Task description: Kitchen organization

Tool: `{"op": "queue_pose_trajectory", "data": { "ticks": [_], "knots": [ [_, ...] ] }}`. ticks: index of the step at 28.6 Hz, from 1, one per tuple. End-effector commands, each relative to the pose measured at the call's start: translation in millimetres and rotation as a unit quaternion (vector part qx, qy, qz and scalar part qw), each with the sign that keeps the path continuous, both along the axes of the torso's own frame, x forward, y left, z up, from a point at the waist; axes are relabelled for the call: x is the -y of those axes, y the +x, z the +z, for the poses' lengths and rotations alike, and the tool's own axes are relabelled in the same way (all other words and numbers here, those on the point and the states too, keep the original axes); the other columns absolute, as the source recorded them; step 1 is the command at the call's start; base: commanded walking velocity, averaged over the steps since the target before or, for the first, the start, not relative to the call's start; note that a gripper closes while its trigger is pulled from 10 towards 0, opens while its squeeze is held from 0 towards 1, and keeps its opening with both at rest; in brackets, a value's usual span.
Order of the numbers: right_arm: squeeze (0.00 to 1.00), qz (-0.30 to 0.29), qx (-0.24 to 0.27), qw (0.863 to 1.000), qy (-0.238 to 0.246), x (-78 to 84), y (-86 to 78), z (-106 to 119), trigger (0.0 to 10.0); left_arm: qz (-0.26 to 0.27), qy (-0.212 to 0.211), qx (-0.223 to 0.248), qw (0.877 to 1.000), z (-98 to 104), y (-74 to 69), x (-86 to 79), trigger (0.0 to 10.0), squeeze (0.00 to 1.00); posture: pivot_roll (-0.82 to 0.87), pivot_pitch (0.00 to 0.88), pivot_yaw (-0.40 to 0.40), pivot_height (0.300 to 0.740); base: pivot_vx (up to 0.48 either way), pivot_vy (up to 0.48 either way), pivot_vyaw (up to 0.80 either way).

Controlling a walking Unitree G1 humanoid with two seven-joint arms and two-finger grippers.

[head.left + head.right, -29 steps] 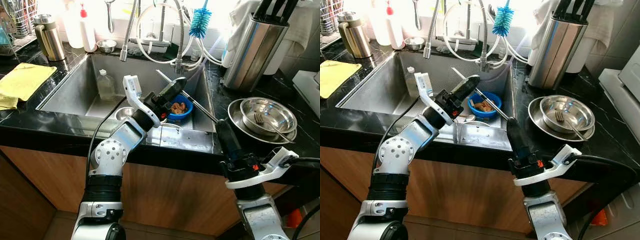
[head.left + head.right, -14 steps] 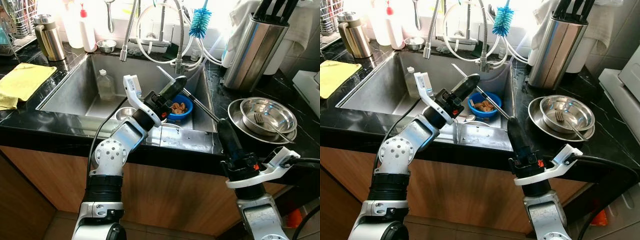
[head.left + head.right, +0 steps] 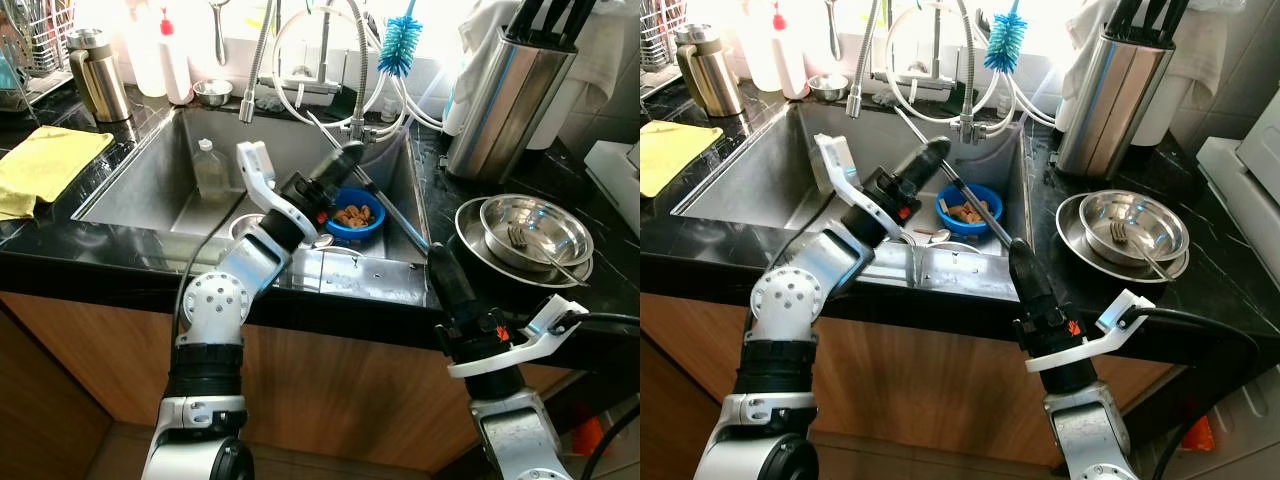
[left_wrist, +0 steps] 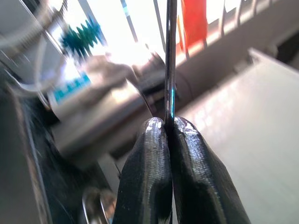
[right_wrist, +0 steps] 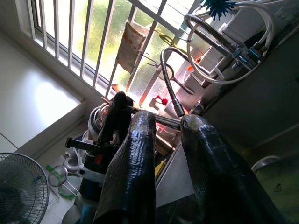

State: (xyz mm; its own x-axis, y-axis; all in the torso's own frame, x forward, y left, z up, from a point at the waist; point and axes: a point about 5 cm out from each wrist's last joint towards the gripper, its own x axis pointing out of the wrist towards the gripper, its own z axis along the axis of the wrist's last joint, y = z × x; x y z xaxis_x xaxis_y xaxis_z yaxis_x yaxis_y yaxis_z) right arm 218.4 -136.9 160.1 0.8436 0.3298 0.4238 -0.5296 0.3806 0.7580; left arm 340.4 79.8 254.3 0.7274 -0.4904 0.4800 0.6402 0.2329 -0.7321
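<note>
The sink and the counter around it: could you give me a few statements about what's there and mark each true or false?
1. The left gripper is shut on a thin metal rod. True.
2. The blue bowl sits on the counter beside the knife block. False: it is in the sink and holds brownish food.
3. A fork lies in the steel bowl on the right counter. True.
4. The yellow cloth hangs from the tap. False: it lies on the counter left of the sink.
5. The right gripper has its jaws clamped on the bottle brush. False: its jaws are apart and hold nothing.
</note>
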Motion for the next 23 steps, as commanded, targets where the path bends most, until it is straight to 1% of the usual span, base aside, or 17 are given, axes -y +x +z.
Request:
{"op": "queue_pose_trajectory", "data": {
  "ticks": [1,3,4,5,6,7,8,9,11,12,15,16,17,19,21,22,23],
  "knots": [
    [0.00,-0.012,0.003,1.000,-0.005,3.1,0.0,2,10.0,0.012,-0.013,-0.006,1.000,7,5.1,3.3,0.0,0.00,0.09,0.041,-0.085,0.740,0.000,0.000,0.00],
    [0.00,-0.015,0.001,1.000,-0.008,3.3,0.0,1,10.0,0.054,-0.009,-0.018,0.998,8,11.0,-2.8,0.0,0.00,0.09,0.041,-0.084,0.740,0.000,0.000,0.00],
    [0.00,-0.018,0.000,1.000,-0.011,3.9,0.1,1,10.0,0.097,0.022,-0.022,0.995,5,15.6,-6.8,0.0,0.00,0.09,0.041,-0.083,0.740,0.000,0.000,0.00],
    [0.00,-0.028,-0.005,0.999,-0.023,5.5,0.7,-1,10.0,0.180,0.091,-0.030,0.979,0,23.7,-14.5,0.0,0.00,0.09,0.041,-0.083,0.740,0.000,0.000,0.00],
    [0.00,-0.031,-0.006,0.999,-0.027,5.8,1.3,-2,10.0,0.206,0.112,-0.034,0.972,-3,26.4,-17.6,0.0,0.00,0.09,0.039,-0.081,0.740,0.000,0.000,0.00],
    [0.00,-0.041,-0.011,0.998,-0.047,6.5,2.6,-4,10.0,0.258,0.169,-0.026,0.951,-7,29.5,-23.4,6.7,0.00,0.09,0.038,-0.078,0.740,0.000,0.000,0.00],
    [0.00,-0.050,-0.014,0.997,-0.061,7.2,3.4,-5,10.0,0.285,0.209,-0.011,0.935,-9,30.4,-25.4,9.6,0.00,0.09,0.037,-0.078,0.740,0.000,0.000,0.00],
    [0.00,-0.059,-0.018,0.995,-0.072,8.3,3.8,-6,10.0,0.305,0.256,0.009,0.917,-12,31.1,-25.2,10.0,0.00,0.09,0.037,-0.078,0.740,0.000,0.000,0.00],
    [0.00,-0.076,-0.023,0.993,-0.090,10.7,4.6,-7,10.0,0.322,0.310,0.042,0.894,-14,30.8,-22.9,10.0,0.00,0.09,0.037,-0.077,0.740,0.000,0.000,0.00],
    [0.00,-0.087,-0.026,0.991,-0.101,12.5,4.9,-7,10.0,0.331,0.344,0.061,0.876,-17,31.5,-20.7,10.0,0.00,0.09,0.037,-0.073,0.740,0.000,0.000,0.00],
    [0.00,-0.117,-0.028,0.979,-0.166,15.9,4.4,-5,10.0,0.338,0.414,0.077,0.841,-34,35.7,-18.4,10.0,0.00,0.08,0.035,-0.069,0.740,0.000,0.000,0.00],
    [0.00,-0.121,-0.029,0.976,-0.180,15.9,4.1,-5,10.0,0.338,0.422,0.079,0.837,-36,36.1,-18.5,10.0,0.00,0.08,0.032,-0.066,0.740,0.000,0.000,0.00],
    [0.00,-0.141,-0.032,0.965,-0.218,17.2,4.1,-6,10.0,0.338,0.430,0.075,0.834,-42,37.6,-19.5,10.0,0.00,0.07,0.030,-0.064,0.740,0.000,0.000,0.00],
    [0.00,-0.165,-0.041,0.951,-0.260,20.5,4.6,-8,10.0,0.331,0.447,0.062,0.828,-50,40.3,-20.8,10.0,0.00,0.07,0.027,-0.062,0.740,0.000,0.000,0.00],
    [0.00,-0.169,-0.041,0.948,-0.266,20.9,4.7,-8,10.0,0.331,0.451,0.062,0.827,-51,40.6,-20.7,10.0,0.00,0.07,0.027,-0.062,0.740,0.000,0.000,0.00],
    [0.00,-0.199,-0.051,0.934,-0.293,25.8,4.9,-8,10.0,0.323,0.465,0.049,0.823,-59,42.1,-21.9,10.0,0.00,0.07,0.024,-0.058,0.740,0.000,0.000,0.00],
    [0.00,-0.199,-0.051,0.934,-0.293,25.8,4.9,-8,10.0,0.323,0.465,0.049,0.823,-59,42.1,-21.9,10.0,0.00,0.07,0.024,-0.058,0.740,0.000,0.000,0.00]
  ]
}}
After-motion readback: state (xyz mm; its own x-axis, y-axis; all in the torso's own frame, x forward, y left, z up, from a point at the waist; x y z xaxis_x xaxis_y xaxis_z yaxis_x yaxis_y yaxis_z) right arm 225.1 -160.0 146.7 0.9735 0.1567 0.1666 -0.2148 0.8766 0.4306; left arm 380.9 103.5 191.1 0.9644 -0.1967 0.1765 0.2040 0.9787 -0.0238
